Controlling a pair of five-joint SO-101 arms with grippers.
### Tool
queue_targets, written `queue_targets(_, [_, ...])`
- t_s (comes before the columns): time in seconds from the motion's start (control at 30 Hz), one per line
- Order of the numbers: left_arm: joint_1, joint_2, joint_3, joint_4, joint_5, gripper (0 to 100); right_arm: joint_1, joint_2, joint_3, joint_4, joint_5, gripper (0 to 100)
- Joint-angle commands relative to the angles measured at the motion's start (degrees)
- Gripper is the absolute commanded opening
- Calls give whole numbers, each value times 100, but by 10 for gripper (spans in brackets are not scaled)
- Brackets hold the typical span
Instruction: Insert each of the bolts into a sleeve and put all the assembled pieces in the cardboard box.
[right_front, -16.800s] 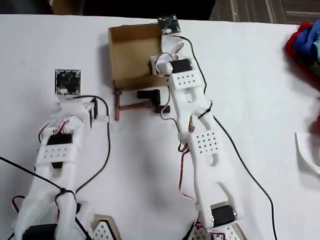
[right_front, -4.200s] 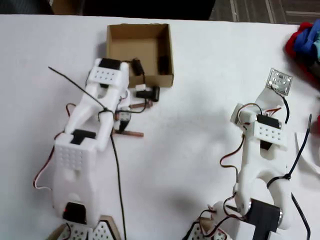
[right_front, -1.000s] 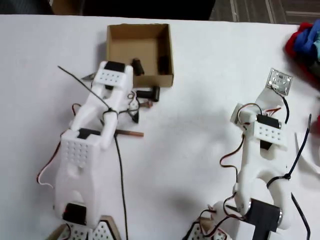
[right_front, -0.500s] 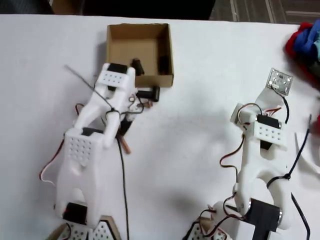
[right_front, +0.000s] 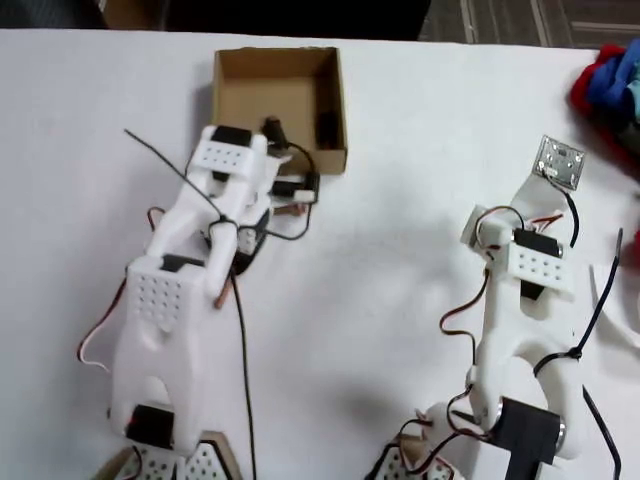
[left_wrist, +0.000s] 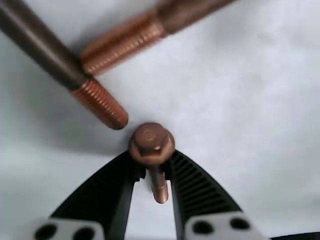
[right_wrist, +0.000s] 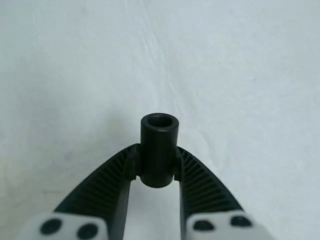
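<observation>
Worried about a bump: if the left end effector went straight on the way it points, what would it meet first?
Probably the threaded tip of the nearer copper bolt, lying just ahead of the hex-head copper bolt that the left end effector grips; depth is unclear.

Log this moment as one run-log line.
left gripper: shut on bolt | right gripper: shut on sleeve | two bare bolts: on table by left gripper | cardboard box: two dark pieces inside
</observation>
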Motion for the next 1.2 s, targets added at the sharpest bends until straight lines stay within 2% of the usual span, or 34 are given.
queue_targets(0.0, [-18, -404, -40, 88, 396, 70, -4, -127, -26, -101, -35, 20])
queue_targets(0.17, [26, -554, -31, 88, 440, 175, -4, -127, -26, -101, -35, 20])
queue_targets(0.57, [18, -343, -84, -176, 466, 176, -4, -127, -26, -101, -35, 20])
queue_targets(0.8, [26, -299, -84, -396, 466, 35, -4, -127, -26, -101, -35, 20])
queue_targets(1.03, [18, -334, -119, -360, 457, 26, -4, -127, -26, -101, -35, 20])
queue_targets(1.17, [18, -800, -488, -26, 457, 26, -4, -127, -26, -101, -35, 20])
